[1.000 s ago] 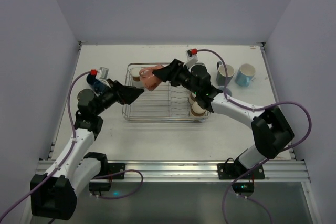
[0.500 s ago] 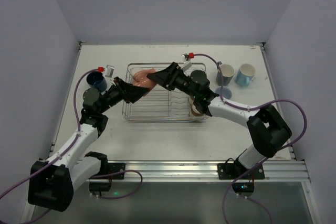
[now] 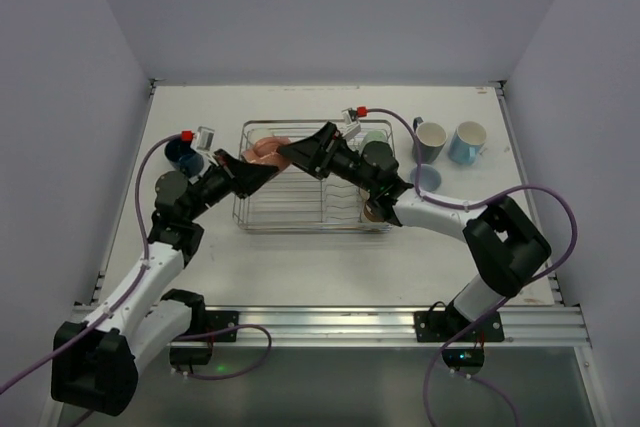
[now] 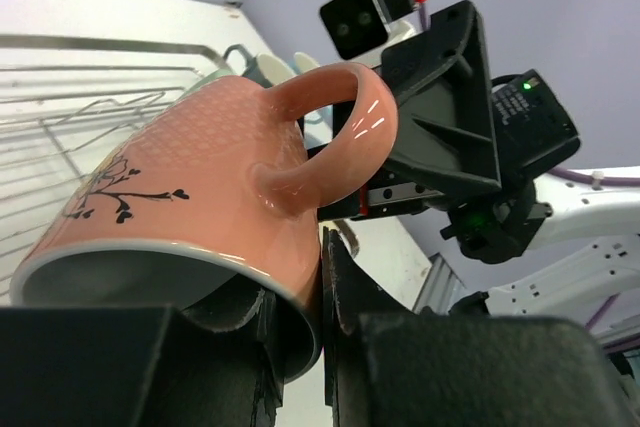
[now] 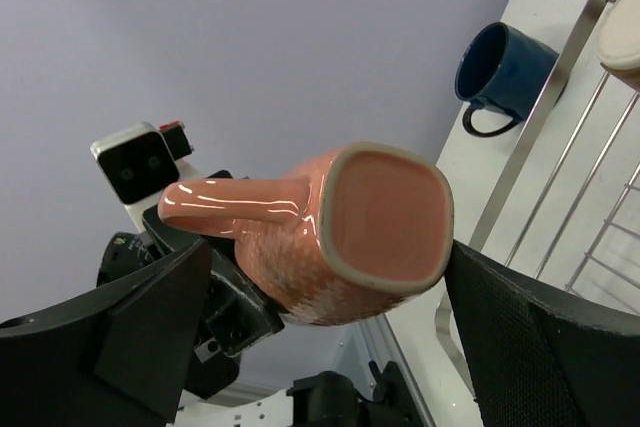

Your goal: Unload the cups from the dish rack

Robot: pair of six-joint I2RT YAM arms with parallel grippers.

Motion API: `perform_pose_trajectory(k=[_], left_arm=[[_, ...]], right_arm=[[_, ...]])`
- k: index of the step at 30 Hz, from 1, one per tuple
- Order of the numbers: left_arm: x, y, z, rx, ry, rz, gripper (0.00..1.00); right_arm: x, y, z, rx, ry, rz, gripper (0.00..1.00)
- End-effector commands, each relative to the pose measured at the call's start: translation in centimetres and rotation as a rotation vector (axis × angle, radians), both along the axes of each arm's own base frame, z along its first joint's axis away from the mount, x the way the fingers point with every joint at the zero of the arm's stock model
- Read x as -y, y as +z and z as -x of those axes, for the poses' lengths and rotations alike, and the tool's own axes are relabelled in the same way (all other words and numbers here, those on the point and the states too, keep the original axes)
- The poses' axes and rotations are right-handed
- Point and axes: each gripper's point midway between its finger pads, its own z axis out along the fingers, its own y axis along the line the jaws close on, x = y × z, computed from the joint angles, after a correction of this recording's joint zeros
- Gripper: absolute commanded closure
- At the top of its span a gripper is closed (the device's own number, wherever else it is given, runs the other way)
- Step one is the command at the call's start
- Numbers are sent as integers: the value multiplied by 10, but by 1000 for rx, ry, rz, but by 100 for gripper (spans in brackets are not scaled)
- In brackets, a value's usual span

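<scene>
Salmon pink mug (image 4: 190,187), tree motif on its side, is tipped over in the air above the far left corner of the chrome wire dish rack (image 3: 300,219), its rim pinched by the left gripper (image 4: 322,282). Navy mug (image 5: 505,62) stands left of the rack, dark grey mug (image 3: 430,137) and light blue mug (image 3: 467,141) right of it; a mint green cup (image 3: 375,138) sits inside.

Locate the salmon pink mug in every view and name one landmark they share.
Top external: salmon pink mug over the dish rack's far left part.
Left wrist: fills the centre-left, handle up, rim in the left gripper's jaws.
Right wrist: centre, base toward the camera.
Shared landmark: the dish rack's chrome wires, left edge in the left wrist view, right edge in the right wrist view.
</scene>
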Motion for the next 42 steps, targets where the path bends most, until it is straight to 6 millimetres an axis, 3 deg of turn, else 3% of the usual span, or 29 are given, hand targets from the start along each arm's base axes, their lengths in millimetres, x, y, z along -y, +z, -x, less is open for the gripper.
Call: perform_pose_trajectory(k=[1, 2, 3, 4, 6, 7, 9, 10, 12, 13, 15, 16, 17, 18, 23, 30, 35, 39, 42], left_arm=[[-14, 30, -3, 109, 98, -79, 100], [-19, 47, 1, 174, 128, -105, 100], [-28, 53, -4, 175, 194, -122, 100], [-34, 42, -4, 121, 222, -164, 100], [-48, 59, -5, 156, 310, -201, 100], [-52, 50, -4, 111, 326, -228, 100], [-63, 56, -7, 95, 388, -259, 100], [-69, 43, -7, 28, 412, -296, 100], [-88, 45, -17, -12, 519, -355, 100], [-96, 29, -16, -84, 544, -407, 100], [-113, 22, -23, -144, 623, -483, 100], [-121, 8, -19, -205, 639, -531, 100], [-126, 3, -20, -224, 652, -566, 100], [-135, -2, -20, -246, 687, -591, 100], [-176, -47, -14, -404, 755, -688, 100], [-189, -114, -22, -610, 702, -795, 100], [-189, -153, -23, -745, 677, -826, 100], [-212, -170, -22, -806, 750, -887, 100], [-217, -179, -25, -838, 752, -917, 96]], right_arm=[[4, 33, 13, 117, 20, -56, 1], [4, 31, 13, 115, 21, -52, 1], [5, 31, 12, 116, 18, -50, 1], [6, 29, 12, 115, 13, -47, 1], [7, 27, 13, 125, 11, -38, 1], [8, 27, 12, 130, 10, -33, 1], [9, 24, 13, 143, 6, -10, 1], [9, 21, 13, 142, 0, 1, 1], [13, 16, 14, 147, -7, 28, 1], [15, 14, 13, 149, -14, 38, 1], [19, 11, 13, 174, -27, 91, 1], [22, 11, 12, 186, -38, 117, 1], [24, 1, 10, 168, -47, 177, 1], [27, 9, 9, 226, -58, 213, 1], [29, 2, 6, 287, -22, 424, 1], [21, -3, 17, 383, 144, 573, 1], [25, -9, 17, 402, 135, 624, 1], [27, -10, 19, 410, 134, 637, 1], [25, -13, 19, 409, 138, 643, 1]])
